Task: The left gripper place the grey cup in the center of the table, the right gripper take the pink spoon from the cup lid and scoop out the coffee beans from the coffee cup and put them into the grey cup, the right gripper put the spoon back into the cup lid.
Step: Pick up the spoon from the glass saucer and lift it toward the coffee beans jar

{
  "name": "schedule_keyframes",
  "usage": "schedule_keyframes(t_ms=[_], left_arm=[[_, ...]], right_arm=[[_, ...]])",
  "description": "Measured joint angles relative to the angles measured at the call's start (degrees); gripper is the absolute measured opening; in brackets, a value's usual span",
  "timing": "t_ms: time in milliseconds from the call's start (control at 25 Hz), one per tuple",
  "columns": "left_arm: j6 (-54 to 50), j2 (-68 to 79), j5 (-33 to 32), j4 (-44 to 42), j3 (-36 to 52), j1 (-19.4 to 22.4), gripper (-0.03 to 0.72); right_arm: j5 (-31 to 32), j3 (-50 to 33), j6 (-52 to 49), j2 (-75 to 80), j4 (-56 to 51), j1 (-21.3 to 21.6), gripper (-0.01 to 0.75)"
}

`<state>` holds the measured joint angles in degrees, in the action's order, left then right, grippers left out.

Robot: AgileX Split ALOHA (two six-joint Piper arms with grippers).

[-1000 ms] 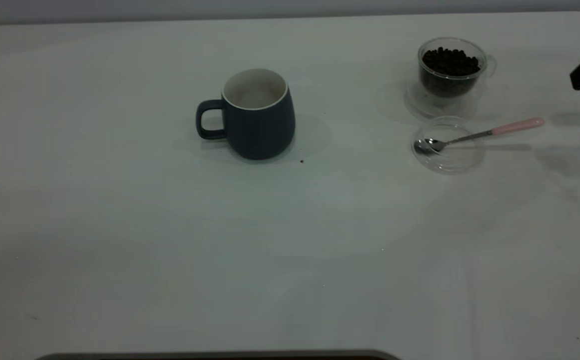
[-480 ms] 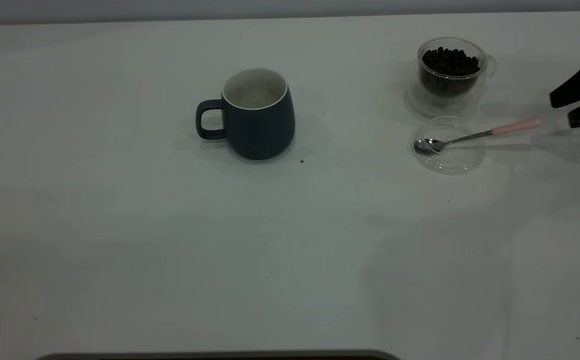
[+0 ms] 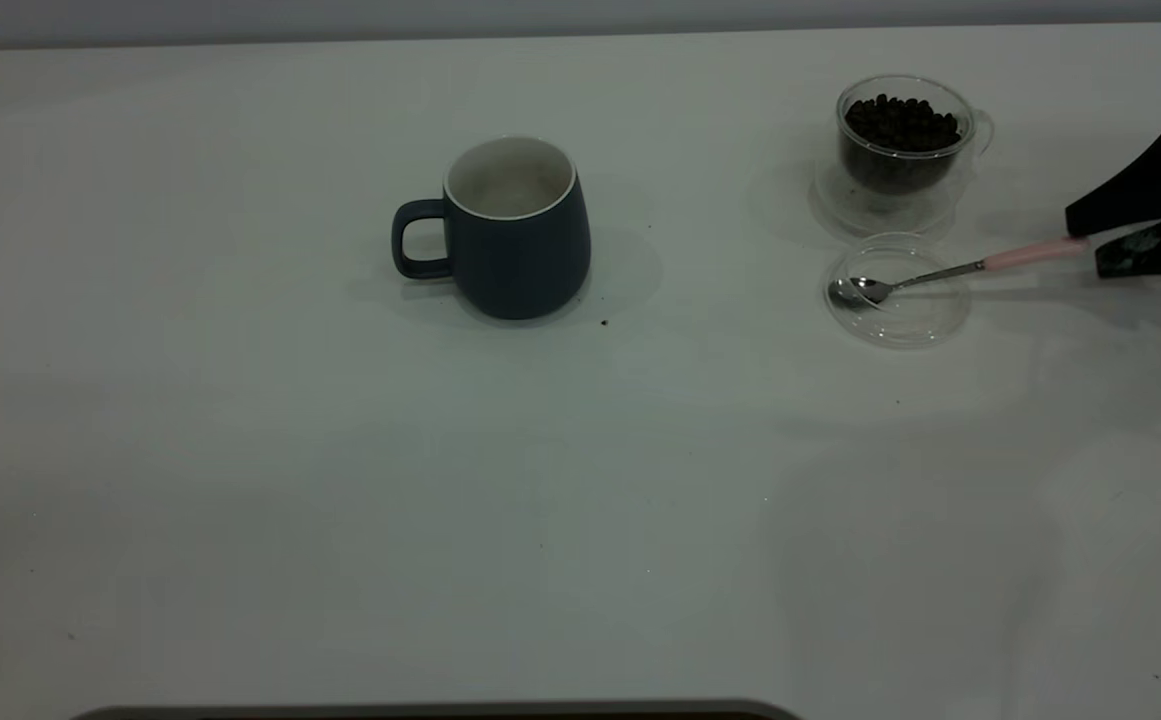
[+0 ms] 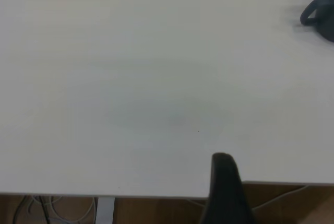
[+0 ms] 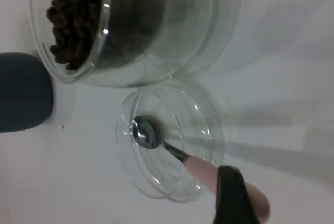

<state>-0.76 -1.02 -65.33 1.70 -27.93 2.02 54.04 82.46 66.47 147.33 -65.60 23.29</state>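
Working on the spoon pickup, with scooping not yet begun. Finding the pink spoon (image 3: 950, 270) lying with its bowl inside the cup lid (image 3: 900, 322) and its stem crossing the lid's rim, the pink handle end sticking out past the lid on the side away from the grey cup (image 3: 520, 255). Finding the right gripper (image 3: 1090, 243) poised at that handle end, jaws standing apart with one on either side of the pink tip and, as far as can be judged, not yet pinching it.

Noting the coffee cup (image 3: 902, 160) just beside the lid, nearly touching it, heaped with coffee beans (image 3: 902, 122). Noting the grey cup upright well apart from the lid, towards the middle of the table (image 3: 240, 450), so that placing step is looking done. Noting the left gripper (image 4: 224, 182) parked farther from the lid than the grey cup, out by the table edge; not managing to tell how its jaws stand.

Advising for the grasp: closing squarely across the pink part, a little in from the very tip, so the thin stem is not twisting between the pads. Lifting gently and level, since the light lid is likely sliding or tipping if the bowl drags on its rim. Keeping clear of the glass cup while rising.
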Motion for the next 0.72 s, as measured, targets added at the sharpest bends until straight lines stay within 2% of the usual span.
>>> schedule_keyframes(t_ms=[240, 720], left_arm=[[0.00, 0.00, 0.00, 0.00, 0.00, 0.00, 0.567], [0.00, 0.00, 0.00, 0.00, 0.00, 0.00, 0.567]], right_arm=[[0.44, 0.00, 1.51, 0.96, -1.96, -0.63, 0.506], [1.99, 0.00, 2.28, 0.96, -2.34, -4.85, 0.506]])
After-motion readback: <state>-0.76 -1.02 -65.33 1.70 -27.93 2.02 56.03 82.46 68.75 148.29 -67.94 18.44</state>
